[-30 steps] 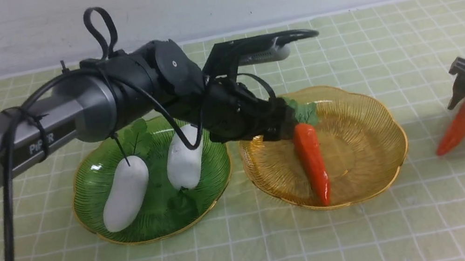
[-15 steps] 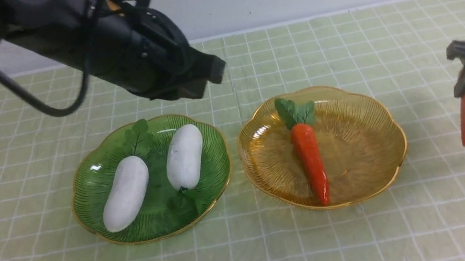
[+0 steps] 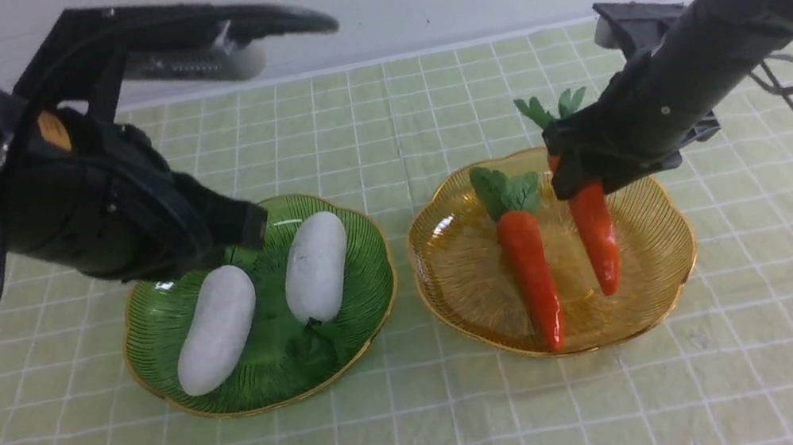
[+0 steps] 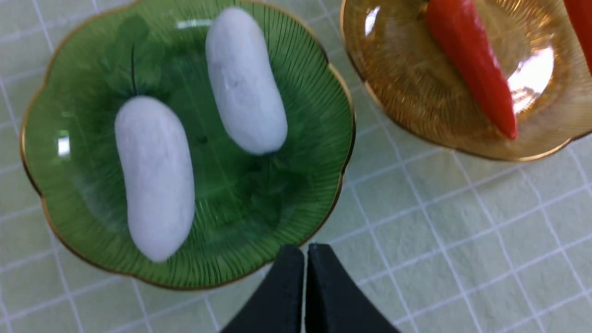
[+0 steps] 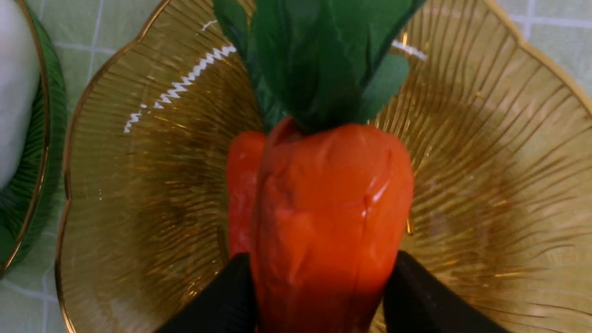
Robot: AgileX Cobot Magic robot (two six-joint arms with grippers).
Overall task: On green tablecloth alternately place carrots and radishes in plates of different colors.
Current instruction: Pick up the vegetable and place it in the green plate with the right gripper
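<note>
Your right tool (image 3: 575, 172) was clamped on the thick end of a carrot (image 3: 597, 237), which hung point-down beneath it over the yellow plate (image 3: 677, 240); whether the point touched the plate could not be told. The other carrot (image 3: 528, 265) lay in that plate, just beside the tool's load. Your left tool (image 4: 305, 277) was pressed together and empty, the green plate (image 3: 370, 259) with two radishes (image 3: 215, 327) just ahead of it. You would have done best to lower and lay the carrot flat before letting go, since a release from upright would likely topple it onto its neighbour
</note>
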